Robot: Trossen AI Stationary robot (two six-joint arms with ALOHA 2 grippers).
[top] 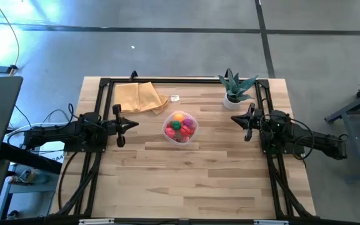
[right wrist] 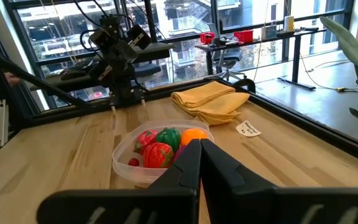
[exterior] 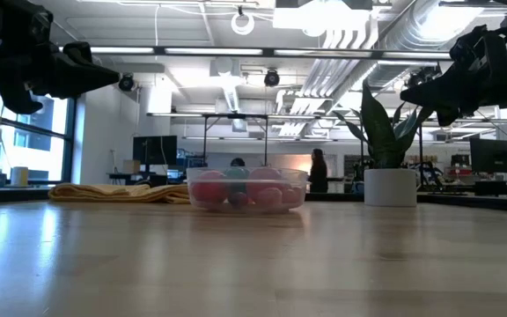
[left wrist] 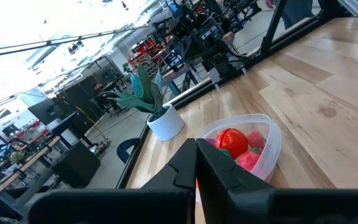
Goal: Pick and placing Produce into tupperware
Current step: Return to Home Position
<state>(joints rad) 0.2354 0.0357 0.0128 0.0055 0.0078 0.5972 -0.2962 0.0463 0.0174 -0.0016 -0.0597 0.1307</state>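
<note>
The round clear tupperware (top: 180,127) stands on the table's middle, toward the far side, on its base. Inside it lies the produce (top: 179,126): red, orange, green and pink pieces, also seen in the right wrist view as produce (right wrist: 160,146) and in the left wrist view as produce (left wrist: 232,142). My left gripper (top: 135,123) hangs shut above the table to the left of the tupperware (left wrist: 263,146), pointing level at it. My right gripper (top: 234,118) hangs shut on the tupperware's (right wrist: 129,165) right, also level. Neither touches anything.
A folded yellow cloth (top: 140,97) lies at the far left of the table, with a small white tag (top: 175,98) beside it. A spiky green plant in a white pot (top: 235,92) stands at the far right, close to my right gripper. Black frame rails (top: 99,150) run along the table's sides.
</note>
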